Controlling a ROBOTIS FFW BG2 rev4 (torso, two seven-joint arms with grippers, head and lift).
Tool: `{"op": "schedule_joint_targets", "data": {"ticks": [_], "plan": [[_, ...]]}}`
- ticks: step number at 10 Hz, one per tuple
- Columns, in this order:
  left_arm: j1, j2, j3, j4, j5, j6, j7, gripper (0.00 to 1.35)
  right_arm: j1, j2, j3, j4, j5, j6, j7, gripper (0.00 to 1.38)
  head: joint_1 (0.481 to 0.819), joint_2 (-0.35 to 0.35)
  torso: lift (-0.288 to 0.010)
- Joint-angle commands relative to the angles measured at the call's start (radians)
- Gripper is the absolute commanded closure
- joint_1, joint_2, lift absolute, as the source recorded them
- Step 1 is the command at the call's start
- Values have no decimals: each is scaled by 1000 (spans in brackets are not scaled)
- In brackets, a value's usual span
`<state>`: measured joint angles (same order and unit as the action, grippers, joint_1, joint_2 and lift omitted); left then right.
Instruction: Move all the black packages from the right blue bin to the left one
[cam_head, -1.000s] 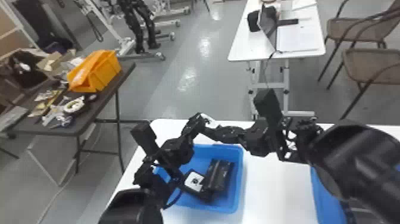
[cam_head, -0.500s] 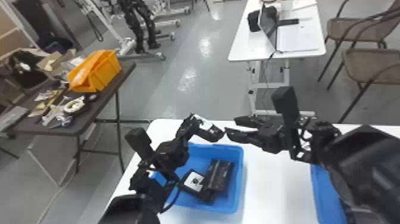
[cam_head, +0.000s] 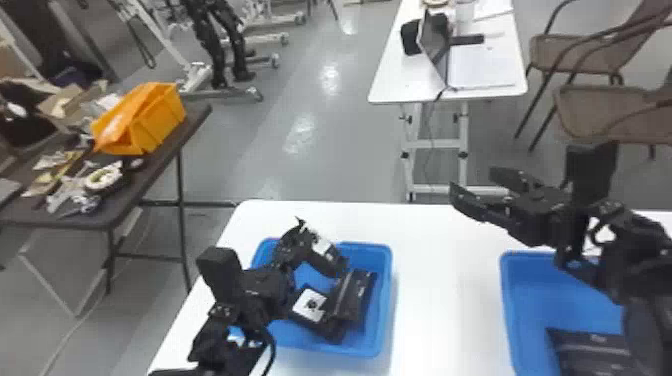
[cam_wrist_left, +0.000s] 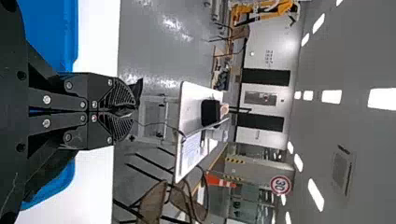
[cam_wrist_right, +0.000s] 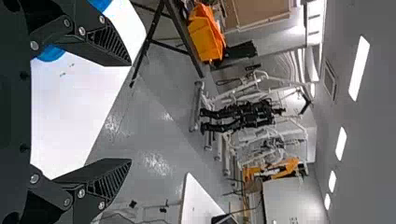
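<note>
My left gripper (cam_head: 299, 239) is over the left blue bin (cam_head: 384, 320), shut on a black package (cam_head: 320, 251) with a white label, which hangs tilted. Beneath it in that bin lie a white-labelled black package (cam_head: 310, 306) and another black package (cam_head: 356, 294). In the left wrist view the left gripper (cam_wrist_left: 127, 110) pinches a dark edge of the held package (cam_wrist_left: 138, 89). The right gripper (cam_head: 471, 183) stands open above the white table, between the bins. Its fingers are wide apart in the right wrist view, the gripper (cam_wrist_right: 130, 113) holding nothing. In the right blue bin (cam_head: 507, 300) lies a black package (cam_head: 592, 352).
The white table (cam_head: 440, 280) separates the two bins. Behind it stand another white table (cam_head: 385, 85) with a laptop, and brown chairs (cam_head: 600, 110). At the far left a dark table (cam_head: 150, 185) carries an orange bin (cam_head: 160, 117) and loose items.
The right gripper, first at the package beside the left one, has opened and drawn away to the right. The left gripper has kept the package, which has swung lower over the left bin.
</note>
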<state>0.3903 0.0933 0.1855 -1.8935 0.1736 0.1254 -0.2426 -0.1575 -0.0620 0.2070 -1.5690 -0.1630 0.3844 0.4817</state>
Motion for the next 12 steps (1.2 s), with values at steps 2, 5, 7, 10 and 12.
{"op": "schedule_joint_targets", "data": {"ticks": [2,5,7,10,12], "plan": [[9,-21,35,-4,-169,13,-81,475,52,8,-63,-57,22,10,0,314,695,267,-43],[-24,-81,109,-13,-241,31,-222,283,141,8,-138,-158,54,73,17,314,695,249,-43],[-36,-96,129,-33,-243,-9,-256,328,276,13,-233,-325,146,169,17,314,695,220,-43],[-77,-96,167,-78,-266,16,-342,308,460,37,-359,-463,206,235,17,314,695,141,-43],[-110,-96,180,-88,-238,-41,-340,308,484,30,-374,-470,207,248,26,314,695,103,-43]]}}
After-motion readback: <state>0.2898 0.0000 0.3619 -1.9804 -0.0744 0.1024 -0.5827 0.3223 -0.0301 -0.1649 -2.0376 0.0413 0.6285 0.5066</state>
